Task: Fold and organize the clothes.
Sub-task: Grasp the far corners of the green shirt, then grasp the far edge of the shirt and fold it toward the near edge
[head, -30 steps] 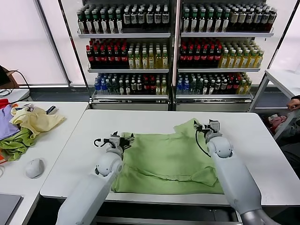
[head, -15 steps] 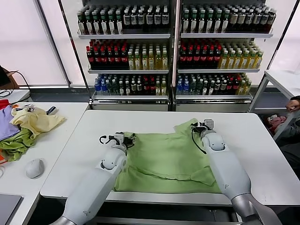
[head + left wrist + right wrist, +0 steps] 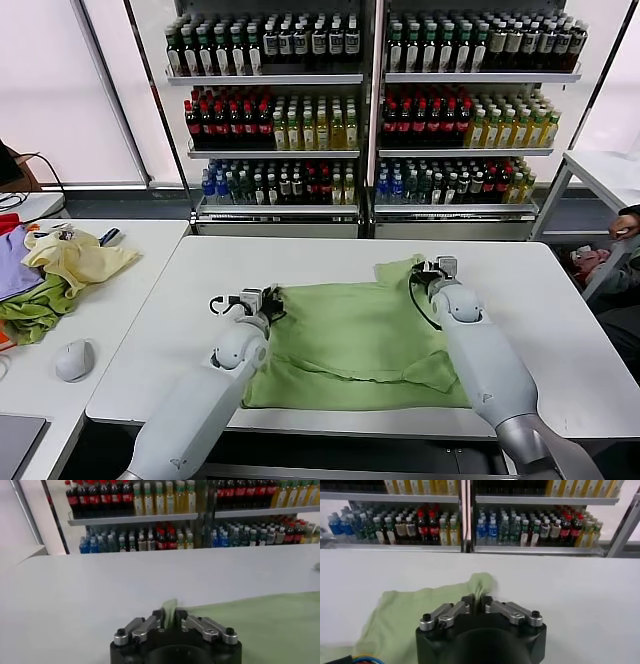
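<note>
The light green shirt (image 3: pixel 355 335) lay spread flat on the white bench (image 3: pixel 150 340), reaching from about the middle of the benchtop to its near edge, with its plain side showing. One lower corner was folded over on itself near the right arm, close to the near edge.

The left hand (image 3: pixel 268 297) sat low at the shirt's far left corner. In the left wrist view its fingers (image 3: pixel 159 616) were drawn nearly together with a thin upright fold of green fabric (image 3: pixel 169 609) pinched between them, so it was gripping the shirt's edge there. The right hand (image 3: pixel 425 270) was at the shirt's far right corner, where the sleeve bunched up toward the far edge of the bench. In the right wrist view the right hand (image 3: pixel 480 601) had its fingers pressed together on a raised tuft of the same green cloth (image 3: pixel 481 582).

On a second bench to the left lay a heap of garments (image 3: pixel 55 265), pale yellow over darker green and purple, with a grey computer mouse (image 3: pixel 74 358) near that bench's right edge. Behind the bench with the shirt stood shelves of bottled drinks (image 3: pixel 370 105).
</note>
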`<move>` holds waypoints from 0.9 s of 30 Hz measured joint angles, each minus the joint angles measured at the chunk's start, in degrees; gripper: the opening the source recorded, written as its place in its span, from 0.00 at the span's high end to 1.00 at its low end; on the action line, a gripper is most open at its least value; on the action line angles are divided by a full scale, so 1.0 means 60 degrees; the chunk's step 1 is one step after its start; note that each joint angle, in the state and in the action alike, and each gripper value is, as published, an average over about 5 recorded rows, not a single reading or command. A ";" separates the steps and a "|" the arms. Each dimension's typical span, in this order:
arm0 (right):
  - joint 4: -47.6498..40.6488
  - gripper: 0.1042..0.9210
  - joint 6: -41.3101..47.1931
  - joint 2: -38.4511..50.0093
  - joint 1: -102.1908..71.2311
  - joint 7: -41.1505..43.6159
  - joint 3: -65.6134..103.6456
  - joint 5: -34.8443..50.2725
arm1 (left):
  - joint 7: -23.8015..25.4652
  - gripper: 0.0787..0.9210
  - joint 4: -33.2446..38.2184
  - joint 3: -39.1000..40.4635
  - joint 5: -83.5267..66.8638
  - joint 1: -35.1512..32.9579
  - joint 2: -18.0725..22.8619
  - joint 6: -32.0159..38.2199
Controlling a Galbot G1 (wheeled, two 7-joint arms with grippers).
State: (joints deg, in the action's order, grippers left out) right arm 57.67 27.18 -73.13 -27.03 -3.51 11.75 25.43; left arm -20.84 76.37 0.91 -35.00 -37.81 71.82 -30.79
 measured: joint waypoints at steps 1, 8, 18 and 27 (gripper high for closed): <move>0.0149 0.99 -0.0022 0.0035 -0.0078 -0.0009 0.0014 0.0045 | 0.0001 0.90 0.0064 -0.0017 -0.0052 -0.0038 -0.0027 0.0008; 0.1590 0.99 -0.0079 0.0366 -0.0801 -0.0065 0.0226 0.0403 | 0.0049 0.96 0.0771 -0.0140 -0.0426 -0.0406 -0.0333 0.0242; 0.4149 0.99 -0.0034 0.0967 -0.2251 -0.0204 0.0968 0.0825 | 0.0095 0.96 0.2692 -0.0571 -0.0875 -0.1350 -0.1027 0.0461; 0.6362 0.99 0.0095 0.1279 -0.4065 -0.0294 0.2003 0.0924 | 0.0137 0.96 0.4554 -0.1051 -0.1125 -0.2443 -0.1738 0.0509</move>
State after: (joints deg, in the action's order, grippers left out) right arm 95.84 27.75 -65.46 -51.42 -5.27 23.77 30.97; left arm -20.01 103.70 -5.39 -41.75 -52.47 61.40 -27.74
